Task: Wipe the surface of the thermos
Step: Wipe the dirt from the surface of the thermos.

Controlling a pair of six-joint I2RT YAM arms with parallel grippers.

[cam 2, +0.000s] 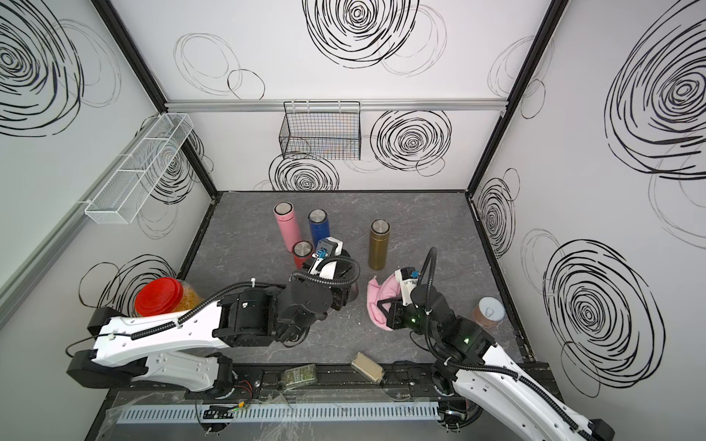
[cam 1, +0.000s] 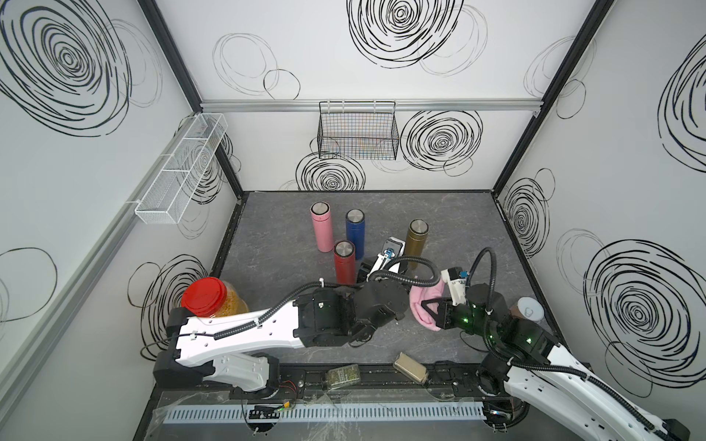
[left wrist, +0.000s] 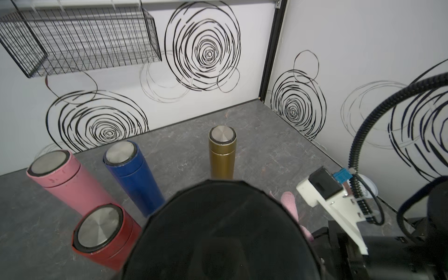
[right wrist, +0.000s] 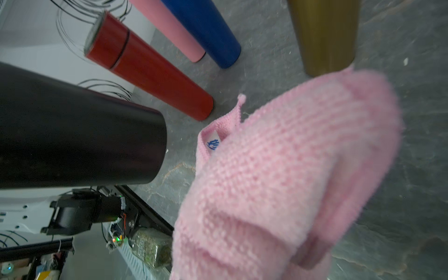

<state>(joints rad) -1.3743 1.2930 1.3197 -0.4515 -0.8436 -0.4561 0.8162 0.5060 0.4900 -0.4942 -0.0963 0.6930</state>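
Observation:
A black thermos [left wrist: 223,230] fills the near part of the left wrist view and shows as a dark cylinder [right wrist: 72,135] in the right wrist view. My left gripper [cam 2: 340,286] is shut on it, and its jaws are hidden behind the thermos body. To the right, a folded pink cloth [cam 1: 422,301] hangs from my right gripper [cam 1: 429,307], which is shut on it. The cloth [right wrist: 291,169] is a short gap away from the black thermos and does not touch it.
Pink [cam 1: 321,229], blue [cam 1: 355,233], red [cam 1: 344,263] and gold [cam 1: 416,238] thermoses stand upright behind the arms. A red-lidded jar [cam 1: 202,298] is at the left. A pull-tab can [cam 1: 529,309] is at the right. A spice jar [cam 1: 344,376] and a tin [cam 1: 410,368] lie at the front edge.

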